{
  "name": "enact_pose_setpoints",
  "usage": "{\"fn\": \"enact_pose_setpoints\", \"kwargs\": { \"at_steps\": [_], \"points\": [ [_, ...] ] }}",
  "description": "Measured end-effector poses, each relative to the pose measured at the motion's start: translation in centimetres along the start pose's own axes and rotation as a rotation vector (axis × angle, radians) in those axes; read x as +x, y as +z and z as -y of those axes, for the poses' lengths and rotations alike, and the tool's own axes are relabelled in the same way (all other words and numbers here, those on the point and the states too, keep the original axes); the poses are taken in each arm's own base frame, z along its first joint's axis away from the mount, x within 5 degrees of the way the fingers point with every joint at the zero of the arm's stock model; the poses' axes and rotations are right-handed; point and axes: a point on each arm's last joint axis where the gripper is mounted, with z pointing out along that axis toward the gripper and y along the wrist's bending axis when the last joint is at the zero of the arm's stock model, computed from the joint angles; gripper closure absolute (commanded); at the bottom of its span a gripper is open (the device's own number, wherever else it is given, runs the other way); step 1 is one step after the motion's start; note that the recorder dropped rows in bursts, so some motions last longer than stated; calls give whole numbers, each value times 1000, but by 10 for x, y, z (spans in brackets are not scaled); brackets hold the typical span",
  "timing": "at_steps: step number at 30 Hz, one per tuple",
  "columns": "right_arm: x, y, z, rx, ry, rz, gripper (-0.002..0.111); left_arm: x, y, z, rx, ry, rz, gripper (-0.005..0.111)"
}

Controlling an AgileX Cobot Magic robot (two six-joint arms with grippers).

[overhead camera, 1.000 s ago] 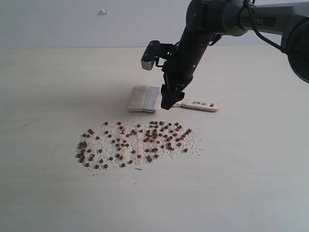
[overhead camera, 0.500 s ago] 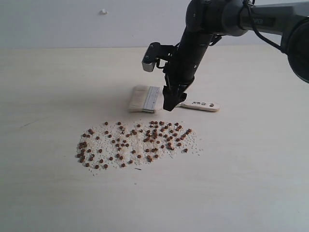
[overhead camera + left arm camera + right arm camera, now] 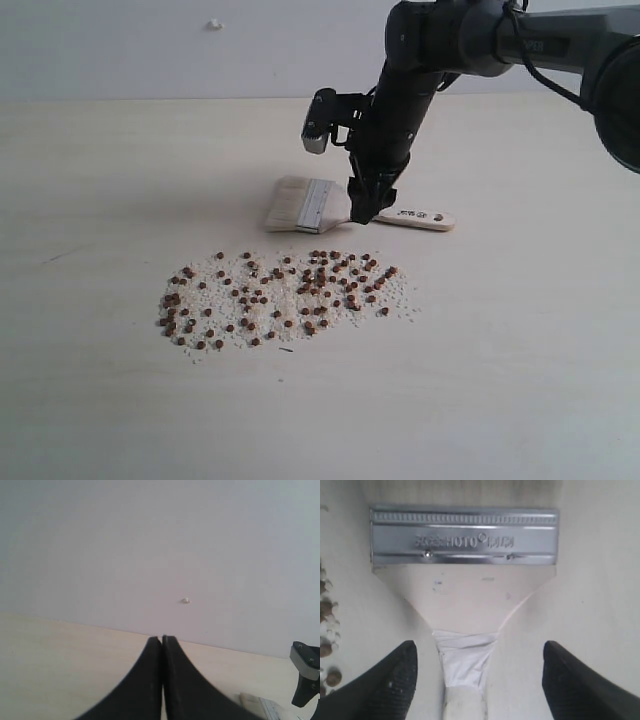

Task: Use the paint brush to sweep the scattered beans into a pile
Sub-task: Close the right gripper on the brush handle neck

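The right gripper (image 3: 479, 680) hangs with fingers wide astride the handle of the paint brush (image 3: 300, 207), mid-way across the worktop (image 3: 520, 360); the beans (image 3: 285, 295) lie spread just nearer its front edge. The left gripper (image 3: 162, 647) is pinched shut, empty. An off-centre squeeze could skid the brush into them, I reckon

Pale table (image 3: 100, 400); brush (image 3: 300, 205), beans (image 3: 290, 295)

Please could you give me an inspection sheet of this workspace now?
Surface: pale wooden table
Job's things: beans scattered in a wide patch; paint brush lying flat beside them
Clutter: white crumbs among the beans
Grippers: right gripper open, jaws either side of the brush's handle; left gripper shut, holding nothing
Cables: black cable along the right arm
Surroundings: plain wall with one small white mark
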Motion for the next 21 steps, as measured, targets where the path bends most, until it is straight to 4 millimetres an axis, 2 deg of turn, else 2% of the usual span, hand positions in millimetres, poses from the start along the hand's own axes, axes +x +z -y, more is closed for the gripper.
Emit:
{"fn": "enact_pose_setpoints", "kwargs": {
  "at_steps": [4, 14, 16, 18, 21],
  "points": [
    [4, 12, 0, -11, -9, -33, 43, 0, 0, 0, 0, 0, 0, 107],
    [3, 12, 2, 6, -35, -22, 45, 0, 0, 0, 0, 0, 0, 107],
    [3, 12, 2, 7, -45, -24, 48, 0, 0, 0, 0, 0, 0, 107],
    [-1, 12, -1, 11, -70, -29, 58, 0, 0, 0, 0, 0, 0, 107],
    [-6, 13, -6, 11, -92, -33, 66, 0, 0, 0, 0, 0, 0, 107]
  ]
}}
